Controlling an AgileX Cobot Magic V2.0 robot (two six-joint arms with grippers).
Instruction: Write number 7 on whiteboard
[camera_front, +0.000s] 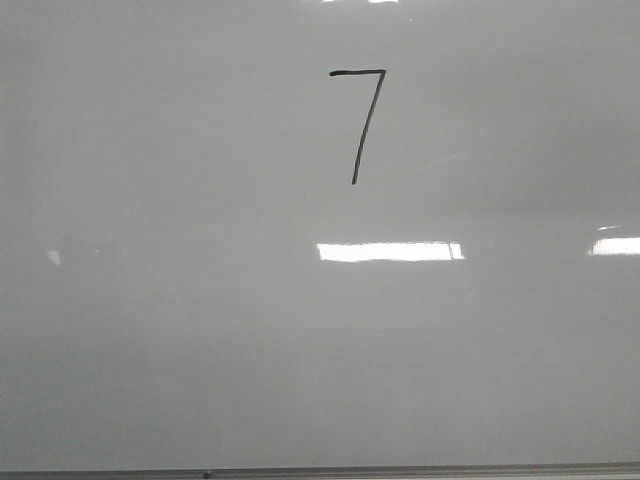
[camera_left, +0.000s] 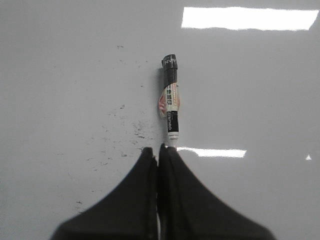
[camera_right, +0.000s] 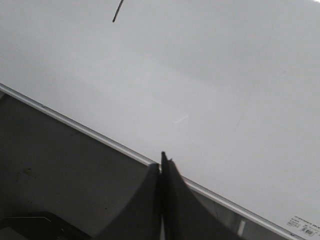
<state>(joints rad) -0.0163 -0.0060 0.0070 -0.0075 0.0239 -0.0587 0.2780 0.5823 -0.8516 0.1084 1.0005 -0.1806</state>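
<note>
The number 7 (camera_front: 358, 122) stands complete in the upper middle of the front frame, a thin black top bar and long slanted downstroke on the glossy whiteboard (camera_front: 160, 330), so the step now is probably just to keep clear of the wet ink. The marker (camera_left: 170, 102) is held in the left end effector (camera_left: 157, 148), whose fingers are pressed together around it. The right end effector (camera_right: 163, 156) is closed and empty over the board's lower edge.
</note>
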